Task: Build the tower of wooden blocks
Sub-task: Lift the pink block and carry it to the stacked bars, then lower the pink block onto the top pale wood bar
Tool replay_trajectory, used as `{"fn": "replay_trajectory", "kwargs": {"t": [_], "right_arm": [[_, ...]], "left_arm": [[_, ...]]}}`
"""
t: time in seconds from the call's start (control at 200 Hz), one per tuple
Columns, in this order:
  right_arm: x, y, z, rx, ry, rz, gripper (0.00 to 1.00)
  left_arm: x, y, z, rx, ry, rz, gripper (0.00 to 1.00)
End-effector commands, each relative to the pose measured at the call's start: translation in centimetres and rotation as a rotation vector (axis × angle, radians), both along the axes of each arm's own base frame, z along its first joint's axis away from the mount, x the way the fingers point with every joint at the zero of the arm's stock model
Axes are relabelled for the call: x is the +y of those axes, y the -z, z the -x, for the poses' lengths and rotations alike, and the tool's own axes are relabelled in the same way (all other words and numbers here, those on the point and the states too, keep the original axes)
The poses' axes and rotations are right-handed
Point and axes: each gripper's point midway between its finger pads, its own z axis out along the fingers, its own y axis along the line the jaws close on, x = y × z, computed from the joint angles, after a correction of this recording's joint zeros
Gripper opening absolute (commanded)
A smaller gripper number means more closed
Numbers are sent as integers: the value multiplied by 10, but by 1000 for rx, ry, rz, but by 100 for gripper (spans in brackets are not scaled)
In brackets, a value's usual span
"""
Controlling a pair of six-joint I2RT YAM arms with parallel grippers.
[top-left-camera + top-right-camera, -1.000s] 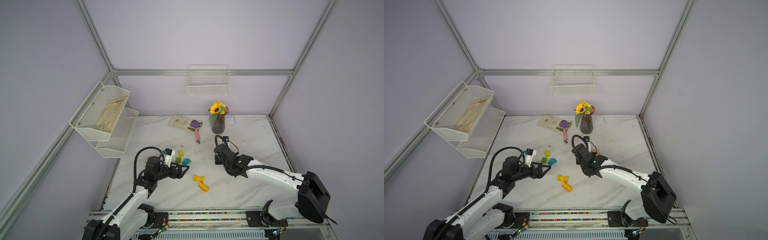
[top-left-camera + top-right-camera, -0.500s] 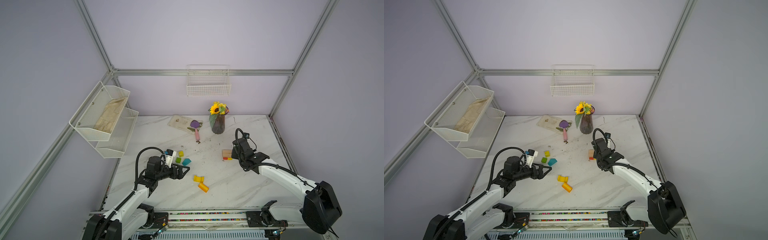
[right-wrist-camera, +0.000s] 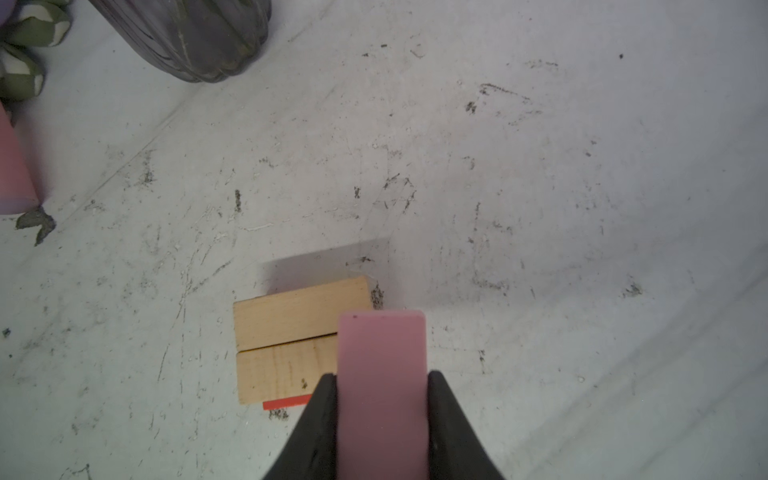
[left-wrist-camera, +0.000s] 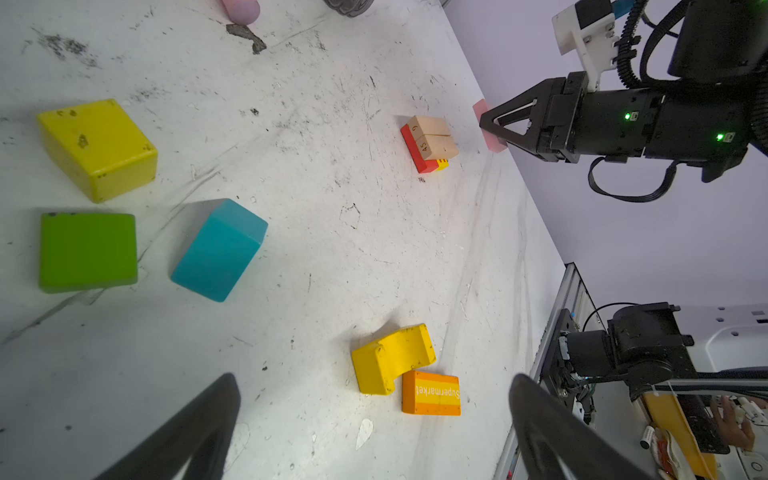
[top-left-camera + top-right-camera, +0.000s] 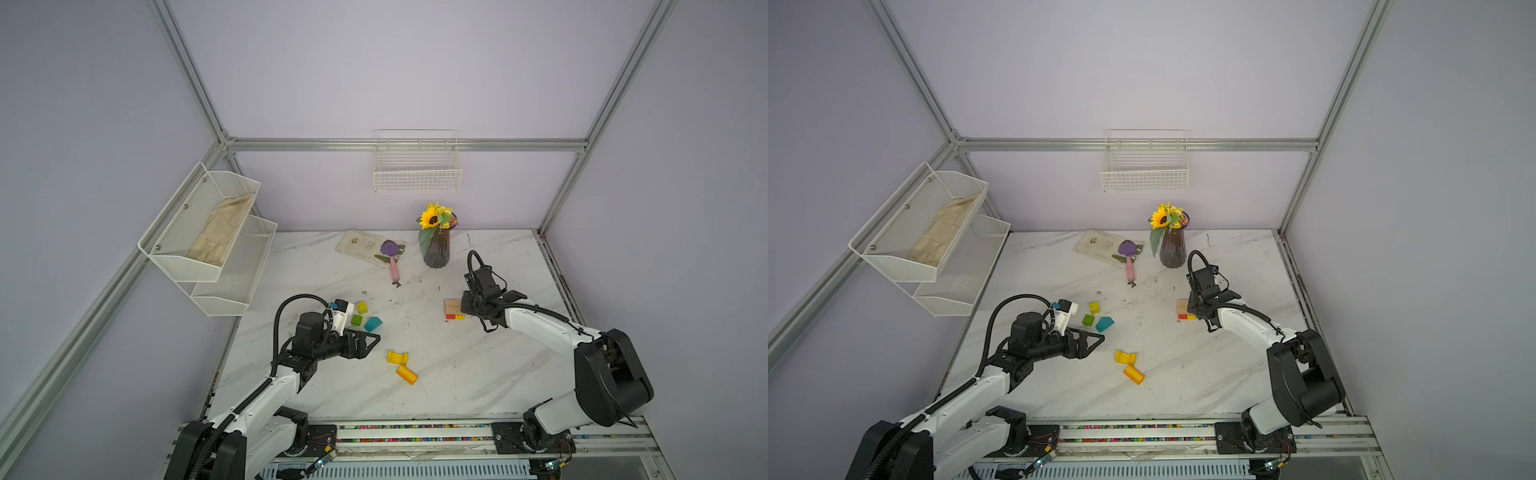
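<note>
Right hand (image 3: 381, 379) clamped on the pink block (image 3: 381, 345), but if I land it off-centre those tan bars (image 3: 291, 332) could shift.

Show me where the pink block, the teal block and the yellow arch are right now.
pink block (image 3: 382, 386): right wrist view, middle of its broad pink face.
teal block (image 4: 214, 253): left wrist view, centre of its large side face.
yellow arch (image 4: 399, 349): left wrist view, on its upper yellow surface.

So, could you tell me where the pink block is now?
In the right wrist view the pink block sits clamped in the right gripper, close by the tan bars, right of centre in both top views.
</note>
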Motion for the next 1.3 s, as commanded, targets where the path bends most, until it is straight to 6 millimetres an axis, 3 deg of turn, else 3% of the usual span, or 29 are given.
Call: {"fn": "replay_trajectory", "kwargs": {"t": [0.0,0.71,1.295], "right_arm": [[3,-6,-3,-3,-13,-9,14],[24,12,-8,60,-89,-51,18],[26,28,-16,99,-105,-9,20]], "left_arm": [[-6,-10,-3,-60,33,5,100],[-4,-5,-5,-44,16,-15,100],[-5,-3,-6,-35,24,-16,100]]}}
